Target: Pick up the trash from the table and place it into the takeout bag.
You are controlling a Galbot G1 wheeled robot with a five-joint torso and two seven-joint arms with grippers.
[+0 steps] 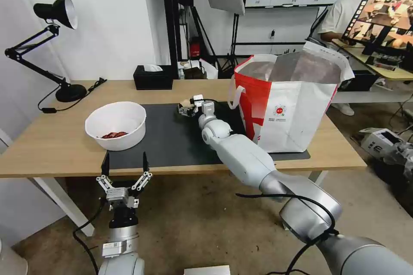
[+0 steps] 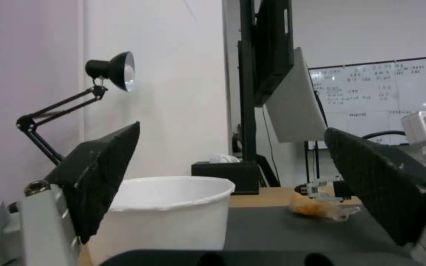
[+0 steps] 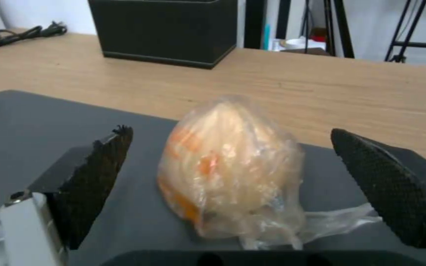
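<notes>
Two pieces remain on the table: the takeout bag stands centre-right, bowl centre-left. My right gripper gapes around the wrapped lump; I'd close gently, centred. Left gripper idles open, lower left.

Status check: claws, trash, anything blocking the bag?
Right claw open, straddling the plastic-wrapped tan lump on the grey mat. Left claw open, low at table edge near white bowl. Takeout bag open, path clear.
</notes>
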